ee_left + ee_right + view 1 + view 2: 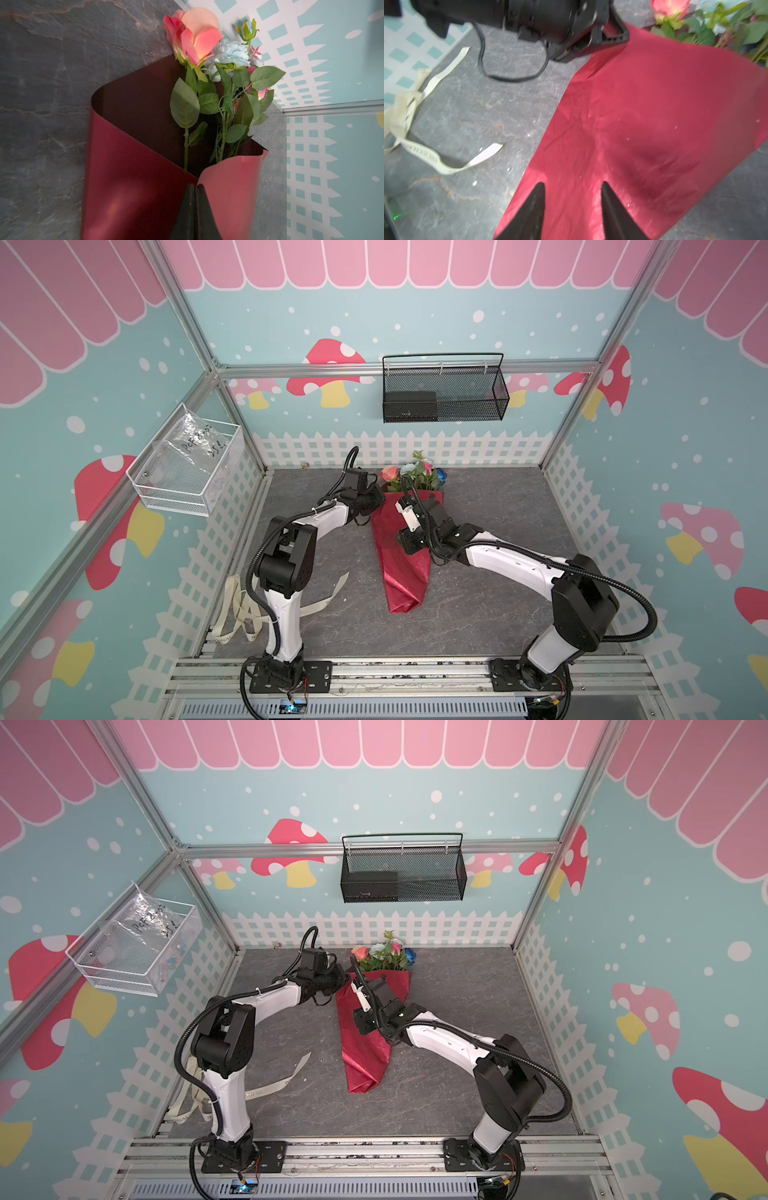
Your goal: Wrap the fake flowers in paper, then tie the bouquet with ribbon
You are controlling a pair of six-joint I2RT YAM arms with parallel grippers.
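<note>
Four artificial flowers stand bundled in a cone of red wrapping paper. This bouquet of fake flowers lies flat on the grey stone-patterned table, about midway between left and right. Its crumpled narrow tail points to the near side and the blooms reach the far edge by the fence wall.

From the left wrist view the salmon rose sits highest, with the pale blue cluster just beside it. In a top view the pink rose and the deep blue rose show further right.

The left gripper is at the left rim of the cone's wide far mouth. Its jaws are pressed together on the edge of a paper flap that curls up from the wrap.

The right gripper hangs over the middle of the wrap with its jaws parted and nothing between them. Whether its tips touch the paper cannot be told.

A cream ribbon with printed lettering lies loose at the near left, by the left arm and well apart from the bouquet.
</note>
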